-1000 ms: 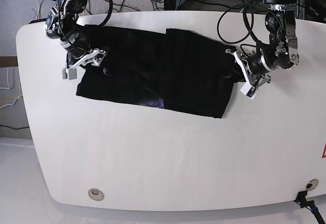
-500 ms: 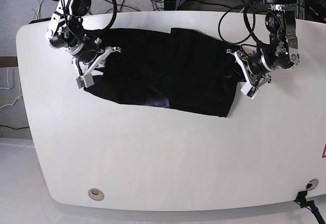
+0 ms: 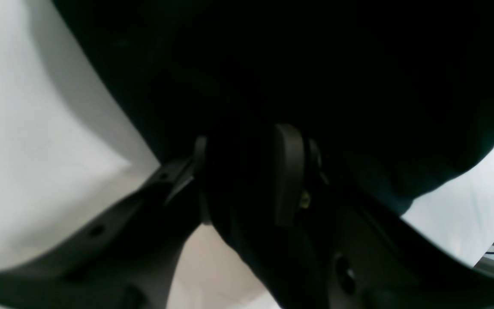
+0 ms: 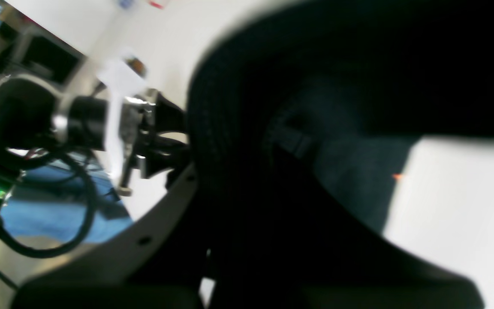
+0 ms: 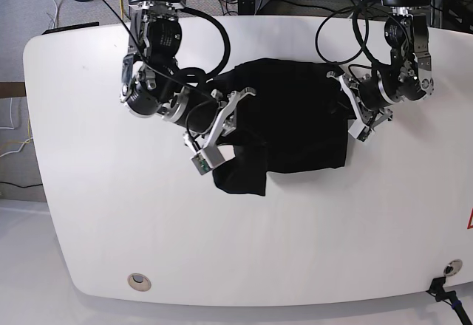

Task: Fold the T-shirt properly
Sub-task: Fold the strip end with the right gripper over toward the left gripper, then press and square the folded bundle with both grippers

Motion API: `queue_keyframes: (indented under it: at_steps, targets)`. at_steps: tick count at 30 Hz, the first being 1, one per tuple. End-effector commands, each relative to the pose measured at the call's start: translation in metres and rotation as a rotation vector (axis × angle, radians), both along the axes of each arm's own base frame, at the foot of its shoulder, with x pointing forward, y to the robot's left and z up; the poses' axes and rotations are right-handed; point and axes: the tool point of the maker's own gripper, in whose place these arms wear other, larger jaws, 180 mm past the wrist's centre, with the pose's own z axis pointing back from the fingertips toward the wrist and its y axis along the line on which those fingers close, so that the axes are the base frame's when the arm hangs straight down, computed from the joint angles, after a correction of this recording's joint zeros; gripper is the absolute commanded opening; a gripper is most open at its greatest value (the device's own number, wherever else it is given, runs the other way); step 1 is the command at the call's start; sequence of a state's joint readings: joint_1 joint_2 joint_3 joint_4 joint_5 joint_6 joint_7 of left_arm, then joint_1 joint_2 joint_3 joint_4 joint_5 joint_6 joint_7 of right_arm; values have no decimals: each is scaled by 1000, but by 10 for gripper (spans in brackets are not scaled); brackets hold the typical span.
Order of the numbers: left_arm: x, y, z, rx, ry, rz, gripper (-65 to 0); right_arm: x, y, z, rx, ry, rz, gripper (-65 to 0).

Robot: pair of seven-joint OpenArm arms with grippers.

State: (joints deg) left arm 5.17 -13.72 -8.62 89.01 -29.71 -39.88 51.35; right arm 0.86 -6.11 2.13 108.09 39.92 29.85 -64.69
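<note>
The black T-shirt (image 5: 295, 111) lies bunched at the back middle of the white table (image 5: 222, 251), with one flap hanging down toward the front at its left. My right gripper (image 5: 225, 122) is at the shirt's left side, shut on a lifted fold of it. In the right wrist view the T-shirt (image 4: 315, 64) runs between the fingers. My left gripper (image 5: 349, 111) hovers over the shirt's right edge. In the left wrist view the T-shirt (image 3: 315, 64) runs between the fingers (image 3: 287, 171), and the left gripper (image 3: 240, 171) is part open over it.
Cables and stands crowd the space behind the table's far edge. A round grommet (image 5: 138, 281) sits near the front left edge. A black connector (image 5: 443, 288) is at the front right corner, and a red sticker (image 5: 469, 220) marks the right edge.
My right arm has swung from the far left to the table's middle, dragging the shirt's left half over onto its right half. The left gripper has stayed at the right edge.
</note>
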Motion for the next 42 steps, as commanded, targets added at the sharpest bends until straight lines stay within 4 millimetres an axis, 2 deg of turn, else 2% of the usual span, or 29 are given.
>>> queue_keyframes:
  at_steps: [1,4,9,12,14,18,20,24,28,31,34,37,39,42]
  targets:
    - [9,0,12,-18,-45,0,-471,1,23,10,57,-15,49,-650]
    - [9,0,12,-18,-45,0,-471,-1,49,9,84,-11,120,-650]
    - [9,-1,12,-20,-46,0,-471,-7,78,-6,143,25,159,-650]
    - [9,-1,12,-23,-45,1,-472,-11,86,-22,148,75,172,-519]
    - [9,-2,13,-24,-47,0,-472,-8,88,-26,151,84,171,-432]
    - [13,5,20,-24,-70,22,-472,-3,88,-33,175,97,141,-321]
    - [19,16,31,-15,-106,54,-472,3,87,-31,153,77,138,-299]
    - [26,24,52,-43,-168,87,-472,12,88,-26,120,40,141,-297]
    - [33,27,76,-29,-244,90,-472,12,108,-7,105,-21,218,-293]
    - [39,50,107,7,-342,147,-472,13,128,4,116,-20,247,-294]
    - [41,70,137,47,-431,194,-472,24,128,1,103,11,220,-294]
    - [47,100,168,93,-519,268,-472,34,129,16,119,-19,220,-294]
    - [50,125,185,150,-555,295,-472,49,120,30,135,-45,197,-294]
    - [50,140,196,177,-579,320,-472,73,78,37,121,-82,115,-294]
